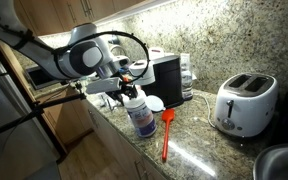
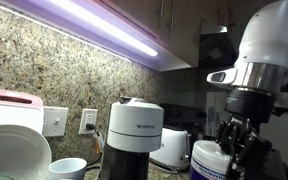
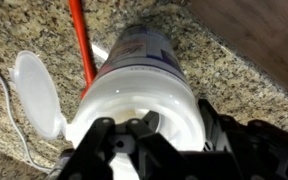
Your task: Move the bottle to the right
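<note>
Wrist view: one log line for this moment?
gripper at top of white plastic bottle | closure unclear | bottle on granite counter

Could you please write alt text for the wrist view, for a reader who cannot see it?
The black gripper brackets one side of the rim of the white bottle with a blue-and-white label, seen from above on a speckled granite counter. A red utensil handle lies beside it, and the bottle's white round lid is flipped open.

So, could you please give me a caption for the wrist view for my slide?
Wrist view: the claw straddles the rim of the white bottle on the granite counter, a red-handled utensil beside it.
</note>
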